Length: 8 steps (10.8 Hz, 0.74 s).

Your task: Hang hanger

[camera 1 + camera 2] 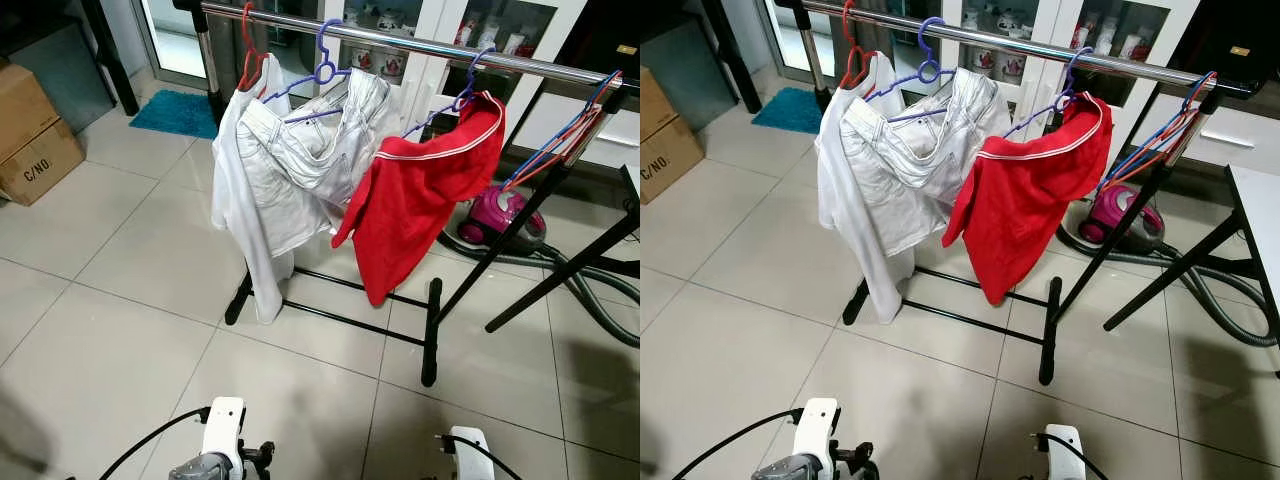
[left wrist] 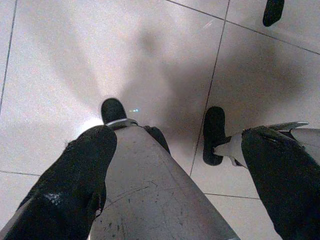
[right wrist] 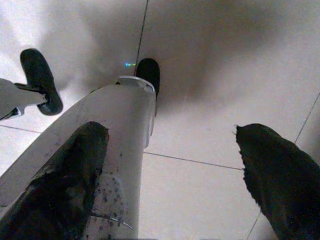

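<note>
Standing before clothes rack [image 1: 420, 47], both arms lowered. Left gripper [image 2: 170, 165] and right gripper [image 3: 170, 175] spread wide over floor tiles [image 1: 120, 300], holding nothing. Hangers on the rail: white garments [image 1: 280, 170], red shirt [image 1: 420, 190], empty hangers [image 1: 565, 135] at the rail's right end. Judged: hanging step complete or not begun; next, locate a hanger to grasp.
</note>
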Tool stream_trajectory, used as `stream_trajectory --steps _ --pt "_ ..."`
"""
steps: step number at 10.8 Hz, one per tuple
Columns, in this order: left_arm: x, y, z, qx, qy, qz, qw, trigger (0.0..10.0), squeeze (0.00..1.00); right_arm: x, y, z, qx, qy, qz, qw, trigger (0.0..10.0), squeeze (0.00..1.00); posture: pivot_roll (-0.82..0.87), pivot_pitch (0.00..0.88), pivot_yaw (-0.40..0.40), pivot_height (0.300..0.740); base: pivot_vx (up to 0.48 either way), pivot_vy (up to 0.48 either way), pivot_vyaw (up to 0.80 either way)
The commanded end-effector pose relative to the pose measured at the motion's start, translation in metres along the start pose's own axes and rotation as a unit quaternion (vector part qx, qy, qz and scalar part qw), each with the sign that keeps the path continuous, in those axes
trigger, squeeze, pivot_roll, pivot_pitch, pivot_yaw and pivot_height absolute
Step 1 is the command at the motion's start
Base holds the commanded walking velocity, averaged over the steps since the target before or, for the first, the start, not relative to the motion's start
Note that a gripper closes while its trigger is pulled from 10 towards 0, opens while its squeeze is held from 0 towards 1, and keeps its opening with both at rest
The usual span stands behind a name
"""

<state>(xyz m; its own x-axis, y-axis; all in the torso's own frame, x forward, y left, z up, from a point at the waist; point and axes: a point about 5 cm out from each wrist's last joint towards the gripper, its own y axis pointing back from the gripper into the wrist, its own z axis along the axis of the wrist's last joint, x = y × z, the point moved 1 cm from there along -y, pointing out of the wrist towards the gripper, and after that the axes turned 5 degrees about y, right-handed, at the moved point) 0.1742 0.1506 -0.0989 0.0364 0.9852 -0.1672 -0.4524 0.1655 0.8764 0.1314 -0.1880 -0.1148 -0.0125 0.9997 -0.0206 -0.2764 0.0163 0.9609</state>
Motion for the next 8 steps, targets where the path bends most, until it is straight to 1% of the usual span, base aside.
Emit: stream_trajectory --steps 1,2,3,4,5,6,7,8 --pt "-0.026 -0.006 -0.023 0.084 -0.070 0.036 0.993 10.0 0.00 0.007 -0.002 -0.029 -0.006 -0.014 -0.038 0.999 10.0 0.00 0.02 0.010 0.078 0.740 0.000 0.000 0.00" --pt "-0.013 -0.004 -0.024 0.078 -0.086 0.043 0.992 10.0 0.12 0.017 -0.002 -0.037 -0.009 -0.025 -0.024 0.999 10.0 0.00 0.03 0.000 0.086 0.740 0.000 0.000 0.00" --pt "-0.012 -0.004 -0.024 0.077 -0.088 0.043 0.992 10.0 0.78 0.018 -0.002 -0.037 -0.012 -0.029 -0.015 0.999 10.0 0.65 0.03 0.000 0.087 0.740 0.000 0.000 0.00" --pt "-0.013 -0.004 -0.024 0.073 -0.087 0.042 0.993 10.0 1.00 0.019 -0.002 -0.038 -0.014 -0.036 -0.008 0.999 10.0 1.00 0.03 0.000 0.088 0.740 0.000 0.000 0.00" --pt "-0.014 -0.005 -0.021 0.055 -0.096 0.039 0.993 10.0 1.00 0.018 -0.001 -0.036 -0.038 -0.037 -0.017 0.998 10.0 1.00 0.03 0.000 0.089 0.740 0.000 0.000 0.00" --pt "-0.008 -0.005 0.004 0.004 -0.130 0.018 0.991 10.0 1.00 0.016 0.002 -0.026 -0.110 -0.020 -0.037 0.993 10.0 1.00 0.02 0.000 0.089 0.740 0.000 0.000 0.00" --pt "0.004 -0.001 0.045 -0.054 -0.156 0.000 0.986 10.0 1.00 0.016 0.004 -0.019 -0.146 -0.003 -0.033 0.989 10.0 1.00 0.01 0.000 0.082 0.740 0.000 0.000 0.00" --pt "0.000 0.006 0.071 -0.143 -0.177 -0.018 0.974 10.0 1.00 -0.007 0.029 0.085 -0.311 0.008 -0.031 0.950 10.0 1.00 0.02 0.000 0.069 0.740 0.000 0.000 0.00"
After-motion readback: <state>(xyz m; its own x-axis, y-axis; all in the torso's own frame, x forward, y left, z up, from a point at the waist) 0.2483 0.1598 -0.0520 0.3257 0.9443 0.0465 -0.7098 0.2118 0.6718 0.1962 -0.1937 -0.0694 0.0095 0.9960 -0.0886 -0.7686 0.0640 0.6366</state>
